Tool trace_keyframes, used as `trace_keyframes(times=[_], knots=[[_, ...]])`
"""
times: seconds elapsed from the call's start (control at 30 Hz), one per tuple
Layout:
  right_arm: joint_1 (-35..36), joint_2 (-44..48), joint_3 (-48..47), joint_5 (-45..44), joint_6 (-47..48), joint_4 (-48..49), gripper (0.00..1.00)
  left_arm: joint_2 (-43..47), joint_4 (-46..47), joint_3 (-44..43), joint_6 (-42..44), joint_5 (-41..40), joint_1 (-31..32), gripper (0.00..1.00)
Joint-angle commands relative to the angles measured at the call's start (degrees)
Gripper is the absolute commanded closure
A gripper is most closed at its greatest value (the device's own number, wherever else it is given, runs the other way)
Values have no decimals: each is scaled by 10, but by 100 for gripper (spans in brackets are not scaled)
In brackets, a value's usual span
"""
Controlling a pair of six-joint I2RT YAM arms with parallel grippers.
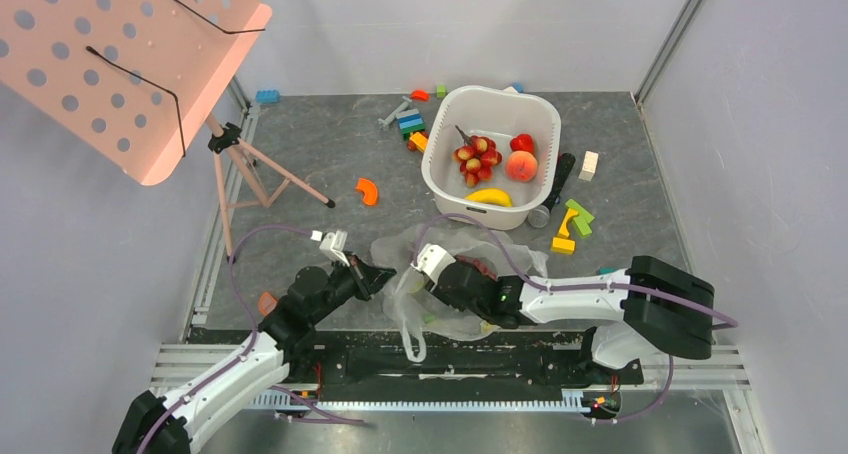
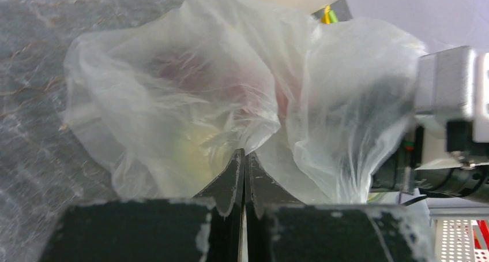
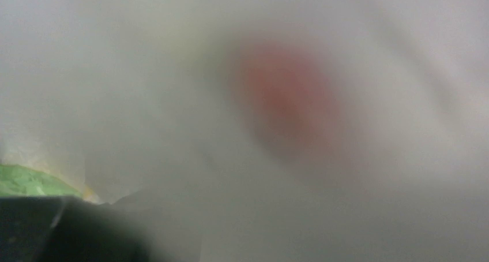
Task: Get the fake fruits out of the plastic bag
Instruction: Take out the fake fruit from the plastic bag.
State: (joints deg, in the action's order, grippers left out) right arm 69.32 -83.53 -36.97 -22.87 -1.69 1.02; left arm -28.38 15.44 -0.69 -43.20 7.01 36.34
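The clear plastic bag (image 1: pixel 440 274) lies crumpled on the grey mat in front of the white basin (image 1: pixel 440 179). My left gripper (image 1: pixel 388 274) is shut on a fold of the bag's film at its left edge; in the left wrist view the jaws (image 2: pixel 244 155) meet on the film (image 2: pixel 190 94). A reddish shape (image 2: pixel 277 100) and a yellowish one (image 2: pixel 196 149) show through it. My right gripper (image 1: pixel 440 279) reaches into the bag from the right, fingers hidden by film. The right wrist view is blurred film with a red blob (image 3: pixel 285 97). A grape bunch (image 1: pixel 475 159), red apple (image 1: pixel 521 143), peach (image 1: pixel 521 166) and yellow piece (image 1: pixel 490 196) lie in the basin.
A pink perforated stand (image 1: pixel 130 64) on a tripod (image 1: pixel 270 179) is at the back left. A flat orange curved piece (image 1: pixel 368 191) lies on the mat. Toy blocks sit left of the basin (image 1: pixel 410 124) and right of it (image 1: pixel 572 224). Walls close in all round.
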Motion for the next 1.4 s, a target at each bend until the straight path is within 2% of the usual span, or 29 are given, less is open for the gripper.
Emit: trace_keyframes(times=[0.0,0.4,0.7,0.97,1.13,1.2,1.37], knots=[[-11,35,27,-17,-37,51,54,-25,-22,10,11,-20,-3,98],[-42,70,103,27,-66,130,54,-12,-91,-20,29,-39,-3,98],[-50,46,117,61,-77,166,54,-64,-87,-30,17,-55,-3,98],[-66,5,117,52,-99,175,56,-54,-71,-18,11,-50,-3,98],[-81,-19,112,60,-111,173,63,-42,-71,-11,11,-45,-3,98],[-85,-25,112,69,-113,173,70,-37,-72,-8,11,-46,-2,98],[-87,-14,118,84,-107,174,93,-31,-72,-6,11,-46,-3,98]])
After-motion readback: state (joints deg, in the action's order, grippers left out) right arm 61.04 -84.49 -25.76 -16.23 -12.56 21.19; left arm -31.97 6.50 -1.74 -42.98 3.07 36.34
